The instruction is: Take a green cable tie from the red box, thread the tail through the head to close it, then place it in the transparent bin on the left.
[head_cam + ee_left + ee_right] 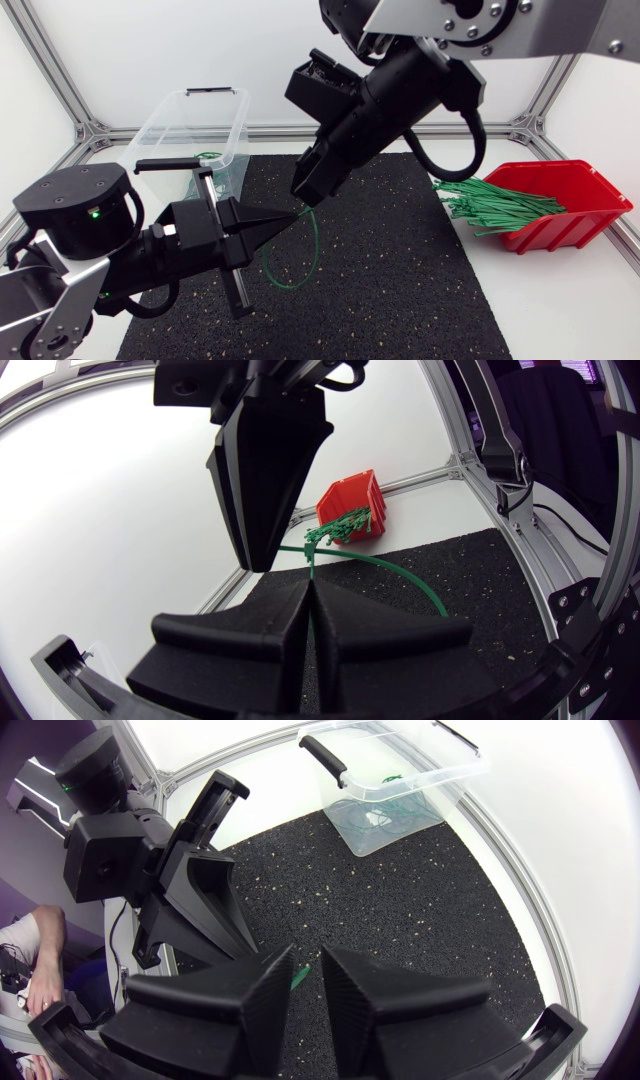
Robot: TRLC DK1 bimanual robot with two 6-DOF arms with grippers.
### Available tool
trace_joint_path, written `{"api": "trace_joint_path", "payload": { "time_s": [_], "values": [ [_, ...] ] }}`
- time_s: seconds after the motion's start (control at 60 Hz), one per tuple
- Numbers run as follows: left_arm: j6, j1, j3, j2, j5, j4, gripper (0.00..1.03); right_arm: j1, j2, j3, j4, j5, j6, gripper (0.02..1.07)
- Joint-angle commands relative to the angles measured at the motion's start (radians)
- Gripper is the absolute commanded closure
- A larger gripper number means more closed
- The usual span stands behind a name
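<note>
My left gripper (292,214) is shut on a green cable tie (312,252), which hangs in a loop over the black mat (400,290). In the left wrist view the tie (400,569) comes out between the closed fingers (270,622) and arcs off to one side. My right gripper (305,196) comes down from above, right at the left one's tip. Its fingers (262,982) stand slightly apart, with a short green end of the tie (298,978) in the gap. The red box (565,200) at the right holds several green ties (490,205). The transparent bin (195,130) stands at the back left.
The bin (400,780) has a few green ties inside and a black handle (325,760) on its rim. An aluminium frame (520,128) runs round the table. The right arm's black wedge (265,470) hangs close over the left gripper.
</note>
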Motion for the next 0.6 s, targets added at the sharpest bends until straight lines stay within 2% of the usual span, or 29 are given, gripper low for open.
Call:
{"api": "trace_joint_path", "payload": {
  "time_s": [0.0, 0.283, 0.367, 0.45, 0.583],
  "values": [
    [0.024, 0.010, 0.012, 0.010, 0.001, 0.011, 1.00, -0.002, -0.024, -0.012, -0.009, 0.005, 0.000, 0.64],
    [0.024, 0.017, 0.023, 0.012, 0.001, 0.013, 1.00, -0.002, -0.041, -0.029, -0.023, 0.021, 0.001, 0.62],
    [0.024, 0.017, 0.026, 0.013, 0.001, 0.011, 1.00, 0.001, -0.044, -0.037, -0.023, 0.050, 0.000, 0.67],
    [0.024, 0.017, 0.028, 0.019, 0.001, 0.011, 1.00, 0.007, -0.049, -0.049, -0.023, 0.065, 0.001, 0.67],
    [0.024, 0.014, 0.032, 0.021, -0.002, 0.010, 1.00, 0.015, -0.050, -0.057, -0.023, 0.081, -0.003, 0.79]
  ]
}}
